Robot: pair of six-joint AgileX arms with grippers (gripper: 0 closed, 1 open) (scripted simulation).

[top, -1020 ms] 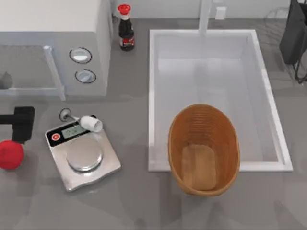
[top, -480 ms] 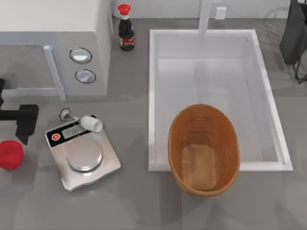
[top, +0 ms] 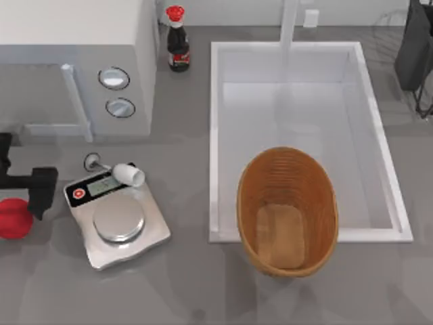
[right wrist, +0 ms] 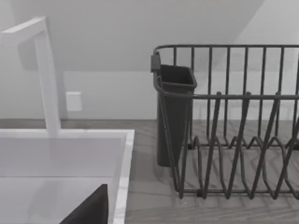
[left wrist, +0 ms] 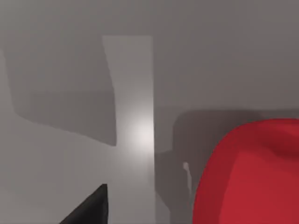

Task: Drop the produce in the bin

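At the far left edge of the top view, the left gripper [top: 30, 193] hangs just above and beside the produce [top: 13, 219], its dark body overlapping the ball's upper right. Whether its fingers are spread or pressed together I cannot tell (1 dark fingertip [left wrist: 88, 210] pokes into the lower part of the left wrist view, clear of the red). No pinch on the ball can be seen.

The produce is a glossy bright red ball lying on the grey table [top: 196, 284], at the lower left of the frame, just left of the scale [top: 118, 220]. In the left wrist view it bulges in at the lower right [left wrist: 252, 177], with a shadow beside it on the table.

The scale is a silver slab with a round plate, sitting tilted, with a small white cylinder [top: 130, 175] resting at its top edge. Right of centre, the bin [top: 287, 211], a tan woven oval, sits over the front rim of the white sink [top: 298, 101], well apart from the ball. At the upper left stands a white appliance with 2 round knobs [top: 116, 91]; a red-capped dark bottle [top: 178, 39] stands just beside it.

The right arm [top: 416, 47] is parked at the upper right edge; its wrist view looks across a dark wire dish rack [right wrist: 229, 121] and the sink's corner towards a pale wall.
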